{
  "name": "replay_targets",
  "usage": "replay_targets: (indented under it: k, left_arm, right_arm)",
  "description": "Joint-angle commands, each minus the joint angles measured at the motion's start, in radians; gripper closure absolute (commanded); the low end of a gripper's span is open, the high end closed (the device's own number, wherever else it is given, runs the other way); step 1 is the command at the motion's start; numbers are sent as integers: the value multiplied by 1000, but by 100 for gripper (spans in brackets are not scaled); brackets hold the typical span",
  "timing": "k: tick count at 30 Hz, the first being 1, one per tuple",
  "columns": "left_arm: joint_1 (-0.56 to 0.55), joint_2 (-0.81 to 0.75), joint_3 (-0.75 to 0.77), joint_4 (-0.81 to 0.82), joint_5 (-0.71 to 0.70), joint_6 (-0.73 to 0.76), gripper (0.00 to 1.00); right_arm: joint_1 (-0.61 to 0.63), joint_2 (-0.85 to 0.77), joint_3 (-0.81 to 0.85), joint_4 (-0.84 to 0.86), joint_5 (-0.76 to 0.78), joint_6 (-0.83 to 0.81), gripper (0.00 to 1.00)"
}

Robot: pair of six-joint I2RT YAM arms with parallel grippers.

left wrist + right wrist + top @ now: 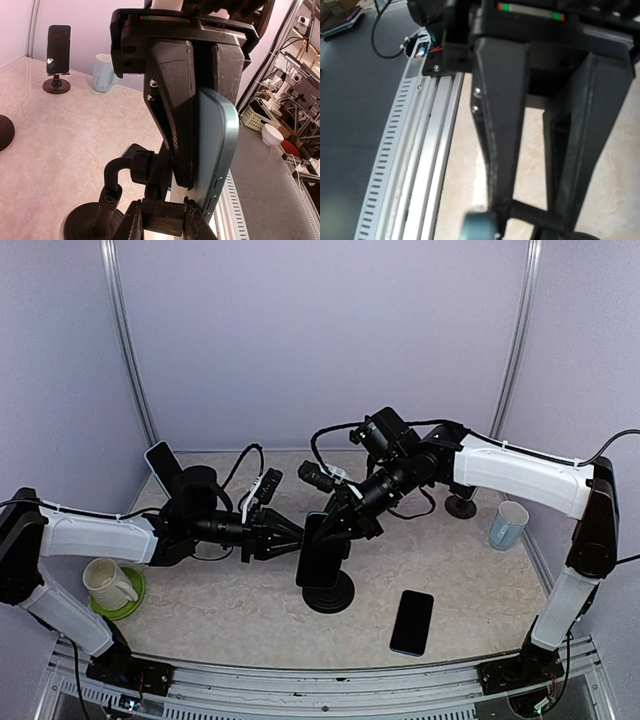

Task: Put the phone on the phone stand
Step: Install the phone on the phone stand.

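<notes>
A dark, teal-edged phone [318,558] stands upright at mid-table over the black phone stand [330,597], right against the stand's clamp. My right gripper [337,530] comes down from the back right and is shut on the phone's upper part. In the left wrist view the phone's teal edge [220,145] lies against one right finger. My left gripper [165,210] is shut on a black block of the stand's clamp, above the stand's bent neck [107,197]. In the right wrist view only a blurred teal corner of the phone [480,227] shows beside my left gripper.
Another phone [412,622] lies flat at the front right. A phone on a second stand [163,466] is at the back left, and a third stand with a phone [58,47] at the back right near a pale blue cup [508,525]. A mug on a green saucer [112,585] sits front left.
</notes>
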Motion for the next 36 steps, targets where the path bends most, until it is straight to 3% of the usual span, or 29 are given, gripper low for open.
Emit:
replay_targets:
  k: [1,25,36]
  left_arm:
    - [26,-78,-30,17,58,-3,95]
    - [58,-88,-106,167,104,-48,95]
    - [54,-82,-93,155,101,-53,95]
  right_arm:
    - [-80,2,-23,-177,165,11,100]
    - [-137,23,-61,-214,211,53,100]
    - [-120,93,-10,-244,196,47,100]
